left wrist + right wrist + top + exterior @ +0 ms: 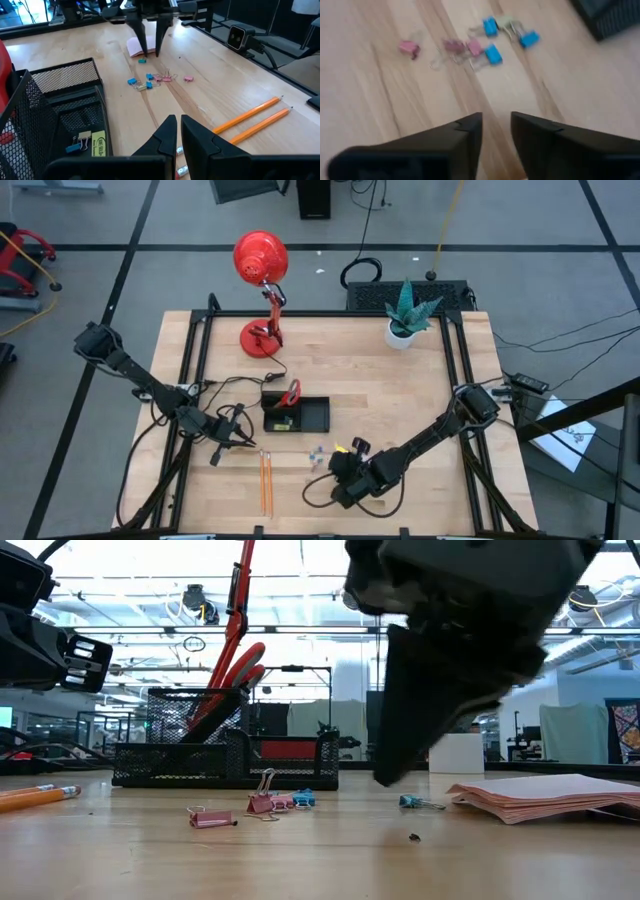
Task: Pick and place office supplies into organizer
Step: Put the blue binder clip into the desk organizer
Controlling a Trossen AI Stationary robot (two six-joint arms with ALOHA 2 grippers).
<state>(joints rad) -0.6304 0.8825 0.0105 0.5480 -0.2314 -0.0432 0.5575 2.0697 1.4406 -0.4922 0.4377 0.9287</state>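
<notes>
Black mesh organizer (pixel 312 417) holds scissors (pixel 291 393) and some clips; beside it remain loose clips (pixel 150 80), pencils (pixel 266 480), pad (pixel 545 796); right gripper (pixel 496 131) parted, empty; left gripper (pixel 175 134) clenched, empty.

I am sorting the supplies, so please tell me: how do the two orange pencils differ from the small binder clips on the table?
The pencils are long, thin and orange; the binder clips are small, short and pink or blue. The pencils lie side by side, nearly parallel; the clips lie scattered in a loose cluster. The pencils lie nearer the left gripper; the clips lie nearer the right gripper. Both lie on the wooden table, outside the mesh organizer.
</notes>
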